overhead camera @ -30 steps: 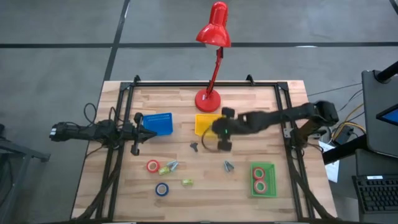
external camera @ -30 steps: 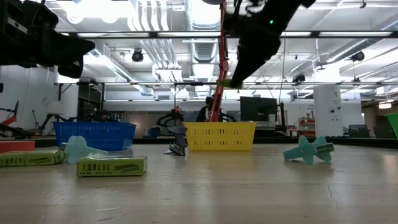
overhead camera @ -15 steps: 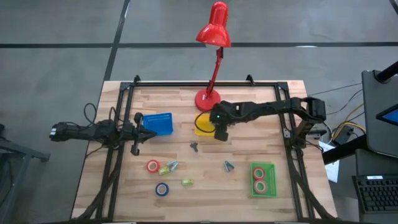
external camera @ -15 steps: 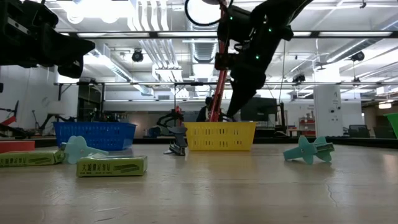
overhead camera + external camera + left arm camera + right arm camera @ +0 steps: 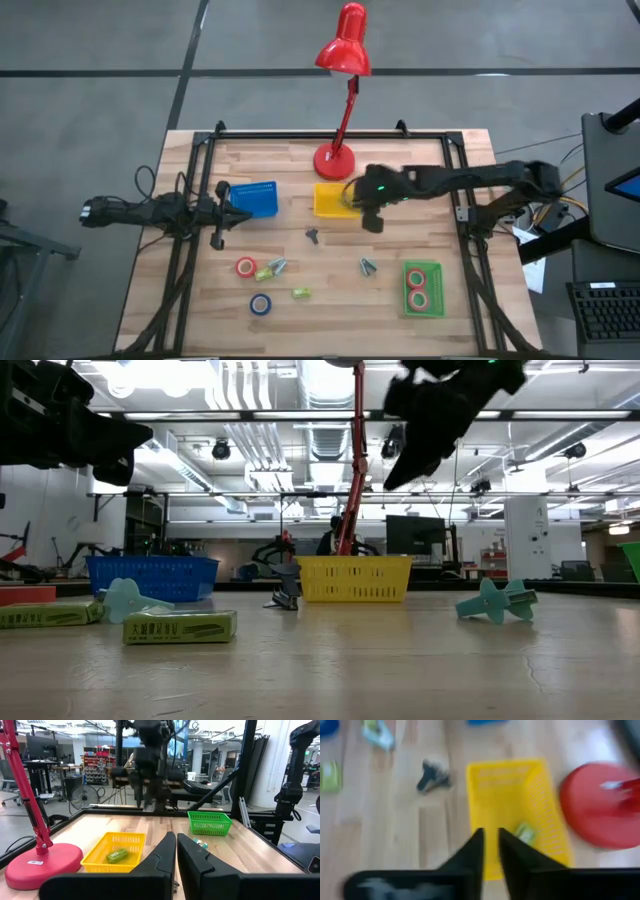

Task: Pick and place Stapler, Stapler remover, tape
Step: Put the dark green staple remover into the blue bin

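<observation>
My right gripper (image 5: 369, 222) (image 5: 490, 837) hangs in the air over the right edge of the yellow bin (image 5: 330, 199), its fingers a little apart and empty. One green stapler (image 5: 524, 833) (image 5: 116, 855) lies inside that bin. Two more green staplers (image 5: 265, 271) (image 5: 300, 293) lie flat on the table. A black stapler remover (image 5: 312, 236) and two teal ones (image 5: 279, 265) (image 5: 367, 266) rest on the wood. A red tape roll (image 5: 246, 266) and a blue one (image 5: 260, 304) lie flat nearby. My left gripper (image 5: 243, 214) (image 5: 176, 845) waits shut beside the blue bin (image 5: 252, 198).
A green bin (image 5: 422, 289) near the right front corner holds two red tape rolls (image 5: 418, 280). A red desk lamp (image 5: 335, 160) stands behind the yellow bin, its stem rising close to my right arm. Black frame rails run along the table's edges.
My right gripper came down into the yellow bin with a green stapler, left it lying there, then rose and drew back toward the table's right. The left arm kept still.
</observation>
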`<state>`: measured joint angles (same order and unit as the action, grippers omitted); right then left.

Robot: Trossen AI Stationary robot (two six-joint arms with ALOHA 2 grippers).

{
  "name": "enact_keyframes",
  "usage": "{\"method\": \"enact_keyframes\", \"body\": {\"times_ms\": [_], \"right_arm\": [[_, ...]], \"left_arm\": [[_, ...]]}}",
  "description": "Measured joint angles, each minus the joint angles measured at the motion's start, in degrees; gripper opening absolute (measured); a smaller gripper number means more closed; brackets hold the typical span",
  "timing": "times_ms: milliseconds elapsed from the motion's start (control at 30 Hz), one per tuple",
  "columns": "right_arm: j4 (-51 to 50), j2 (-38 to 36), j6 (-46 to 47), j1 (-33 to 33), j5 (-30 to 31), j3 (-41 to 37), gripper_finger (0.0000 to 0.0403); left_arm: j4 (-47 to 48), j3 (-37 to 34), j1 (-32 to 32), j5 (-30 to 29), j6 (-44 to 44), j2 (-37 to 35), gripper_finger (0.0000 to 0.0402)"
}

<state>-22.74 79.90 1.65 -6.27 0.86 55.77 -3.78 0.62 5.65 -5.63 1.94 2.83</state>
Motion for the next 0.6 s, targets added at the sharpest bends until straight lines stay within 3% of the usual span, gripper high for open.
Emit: {"method": "enact_keyframes", "body": {"times_ms": [233, 600], "right_arm": [[13.7, -16.9, 7.5, 0.1, 0.4, -13.7, 0.0019], [14.4, -32.1, 8.4, 0.0, 0.7, -23.0, 0.0018]], "left_arm": [[0.0, 0.0, 0.0, 0.0, 0.0, 0.0, 0.0018], [0.0, 0.0, 0.0, 0.0, 0.0, 0.0, 0.0018]]}}
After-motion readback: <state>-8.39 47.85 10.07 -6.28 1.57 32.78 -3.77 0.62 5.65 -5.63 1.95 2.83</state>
